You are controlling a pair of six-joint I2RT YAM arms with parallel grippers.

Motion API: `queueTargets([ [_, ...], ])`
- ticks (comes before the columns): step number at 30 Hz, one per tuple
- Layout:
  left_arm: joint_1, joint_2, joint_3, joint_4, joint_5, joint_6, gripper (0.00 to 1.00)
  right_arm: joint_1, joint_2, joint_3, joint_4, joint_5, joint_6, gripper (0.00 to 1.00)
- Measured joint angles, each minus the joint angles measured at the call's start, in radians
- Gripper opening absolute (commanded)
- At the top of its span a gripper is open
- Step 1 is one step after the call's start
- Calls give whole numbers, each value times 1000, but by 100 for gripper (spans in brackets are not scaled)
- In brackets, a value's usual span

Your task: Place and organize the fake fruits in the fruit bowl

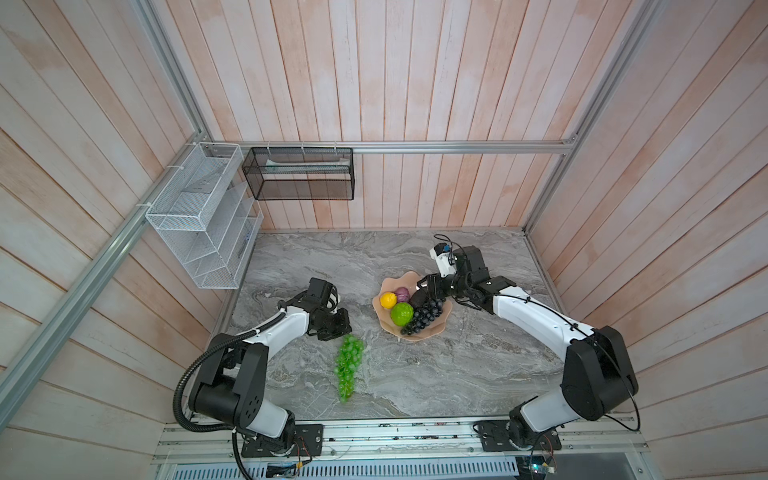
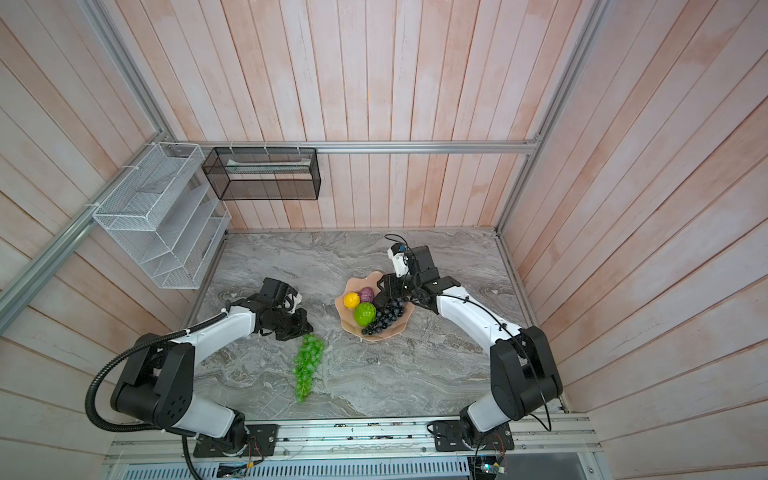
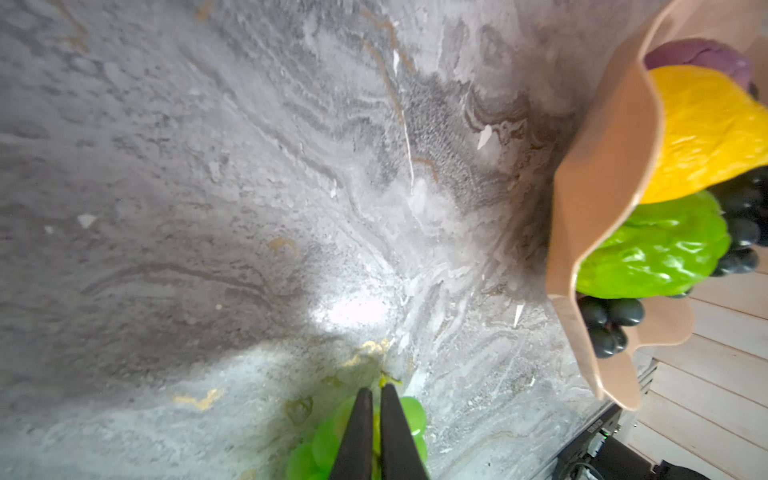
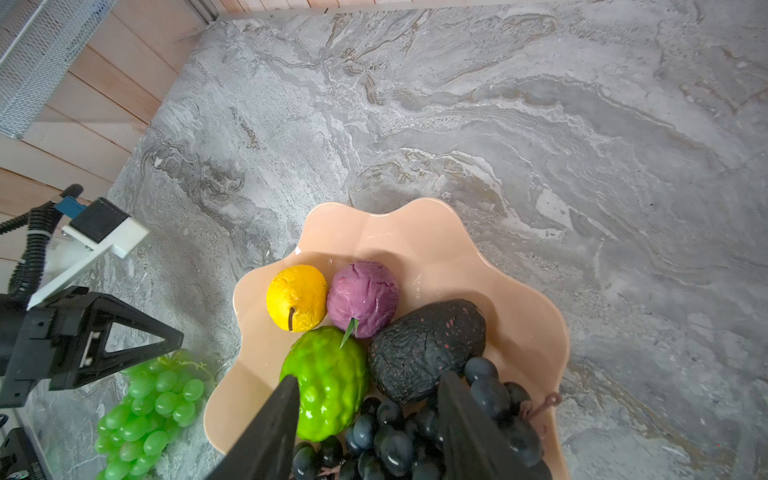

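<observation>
Lemon [image 4: 297, 297], purple bumpy fruit [image 4: 362, 297], lime-green fruit [image 4: 328, 382], avocado [image 4: 428, 343] and dark grape bunch [image 4: 386, 436] lie in the fruit bowl [image 4: 415, 232]. The green grape bunch [image 1: 348, 368] lies on the worktop [image 1: 436, 374] beside it, the left gripper [image 3: 376, 392] jaws closed on its stem end. The right gripper [image 4: 370, 378] hovers over the dark grape bunch, jaws apart.

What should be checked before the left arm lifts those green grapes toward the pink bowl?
1. left tool closed on the stem end of the green grape bunch: ok.
2. Grip firm enough for lifting: cannot tell.
3. Bare space in fruit bowl: ok, on its far side.
4. right tool out of the bowl's way: not ok, open above the dark grapes.
5. lemon, purple fruit, lime-green fruit, avocado inside bowl: ok.
</observation>
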Motion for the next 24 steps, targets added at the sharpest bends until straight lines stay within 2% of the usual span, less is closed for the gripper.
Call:
queueTargets([
  [5,0,-96,-11,0,2,-2,2,6,0,0,0,0,1,54],
  [10,0,-169,-15,0,22,2,5,9,0,0,0,0,2,54],
  [24,-2,-199,-20,11,72,5,6,19,0,0,3,5,5,54],
])
